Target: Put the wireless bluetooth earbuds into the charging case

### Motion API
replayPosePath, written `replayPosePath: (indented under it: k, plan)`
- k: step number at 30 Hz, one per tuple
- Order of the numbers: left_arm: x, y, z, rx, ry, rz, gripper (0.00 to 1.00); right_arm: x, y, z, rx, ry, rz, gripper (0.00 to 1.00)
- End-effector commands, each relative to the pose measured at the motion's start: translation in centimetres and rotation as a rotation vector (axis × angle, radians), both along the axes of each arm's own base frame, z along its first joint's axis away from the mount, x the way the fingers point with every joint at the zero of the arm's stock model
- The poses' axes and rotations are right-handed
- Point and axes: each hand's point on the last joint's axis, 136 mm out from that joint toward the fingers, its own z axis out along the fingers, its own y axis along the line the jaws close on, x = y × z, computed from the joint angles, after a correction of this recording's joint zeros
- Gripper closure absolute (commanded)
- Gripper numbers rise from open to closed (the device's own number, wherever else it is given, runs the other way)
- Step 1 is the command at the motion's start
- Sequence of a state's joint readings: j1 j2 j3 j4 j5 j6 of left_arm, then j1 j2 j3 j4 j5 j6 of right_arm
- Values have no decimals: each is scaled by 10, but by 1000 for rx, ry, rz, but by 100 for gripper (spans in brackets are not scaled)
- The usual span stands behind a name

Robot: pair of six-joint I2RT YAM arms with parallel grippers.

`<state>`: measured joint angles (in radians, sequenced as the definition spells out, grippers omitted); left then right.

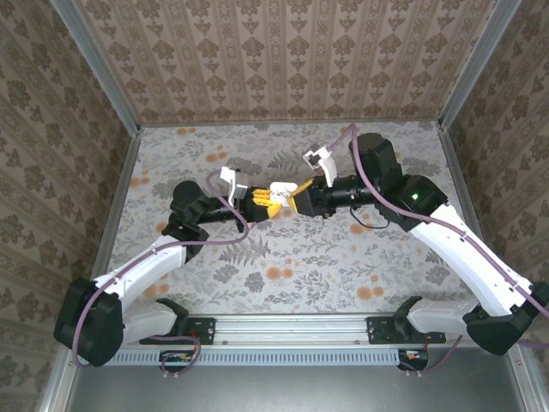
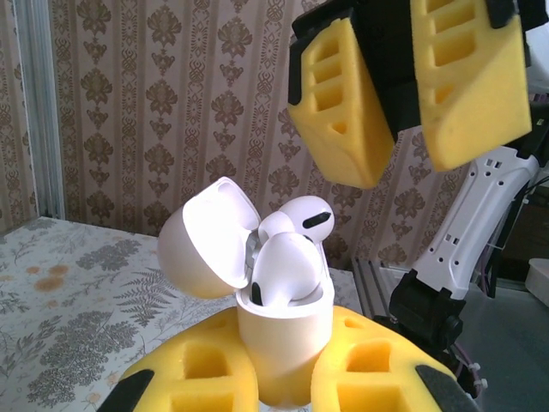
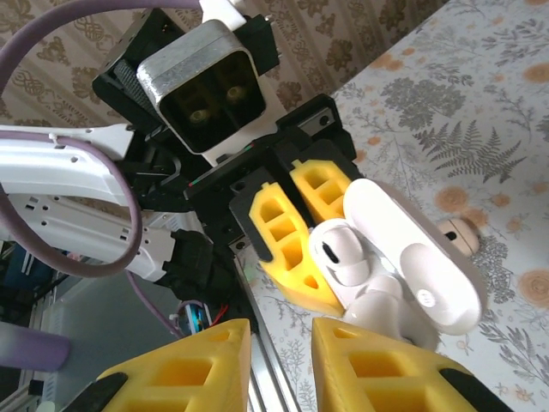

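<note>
Left wrist: glossy rounded earbuds [image 2: 287,266], smooth white case [image 2: 283,339].

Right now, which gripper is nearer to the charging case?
Left. The left gripper clamps the base of the open charging case in its grip. The right gripper faces the case's open top across a gap, jaws apart, not touching it.

Left arm [image 1: 141,270] and right arm [image 1: 467,249]: white links, black joints.
Left tool [image 1: 257,202] and right tool [image 1: 290,197] bear ribbed yellow foam pads [image 2: 467,77]; purple cables [image 3: 51,39] trail each arm.
</note>
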<state>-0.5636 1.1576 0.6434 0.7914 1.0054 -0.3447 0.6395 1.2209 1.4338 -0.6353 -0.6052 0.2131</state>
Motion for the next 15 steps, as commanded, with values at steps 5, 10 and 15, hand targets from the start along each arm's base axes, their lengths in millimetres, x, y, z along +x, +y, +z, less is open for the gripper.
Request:
replayPosePath:
  k: [5, 10, 15]
  plan:
    - [-6, 3, 14, -28, -66, 9, 100, 9, 6, -11, -22, 24, -14, 77]
    - [-7, 4, 15, -29, -68, 6, 100, 17, 2, -20, -62, 21, -50, 78]
    - [-9, 4, 15, -29, -68, 4, 100, 22, -2, -27, -81, 37, -69, 78]
